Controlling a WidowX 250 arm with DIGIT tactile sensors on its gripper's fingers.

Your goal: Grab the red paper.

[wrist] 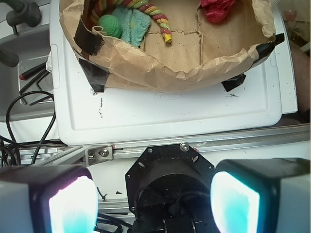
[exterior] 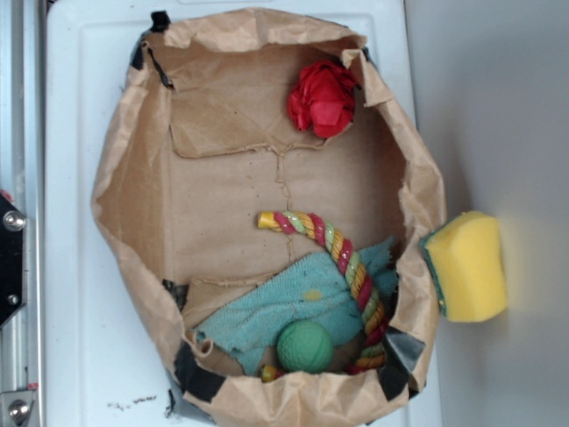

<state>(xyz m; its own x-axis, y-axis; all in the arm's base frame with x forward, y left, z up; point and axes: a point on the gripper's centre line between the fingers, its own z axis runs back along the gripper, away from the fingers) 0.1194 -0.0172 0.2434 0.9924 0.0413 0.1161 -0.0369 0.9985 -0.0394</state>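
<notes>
Nearest, in the wrist view, the gripper (wrist: 154,201) stands released: its two pads (wrist: 73,206) glow pale at the bottom edge, well apart, with nothing between them. Just behind them sits the robot's black round mount, bolted to a metal rail (wrist: 233,145).

Beyond the rail lies a white tray (wrist: 170,116) on the desk (exterior: 498,107), and on the tray stands a wide brown bag (wrist: 160,68), its rim rolled down and patched with black tape (wrist: 90,43).

Inside the bag, at one end, a green ball (exterior: 305,346) rests on a teal cloth (exterior: 302,298). A striped rope (exterior: 342,258) of red, yellow and green curves over the cloth just beside the ball, one end pointing toward the bag's middle.

At the opposite end, well apart from the ball, the red paper (exterior: 323,98) lies crumpled against the bag's inner wall, touching nothing else. In the wrist view it shows only partly at the top edge (wrist: 218,9), far from the gripper.

Outside the bag, a yellow sponge (exterior: 467,265) with a green side sits on the desk, just beside the bag's wall.
</notes>
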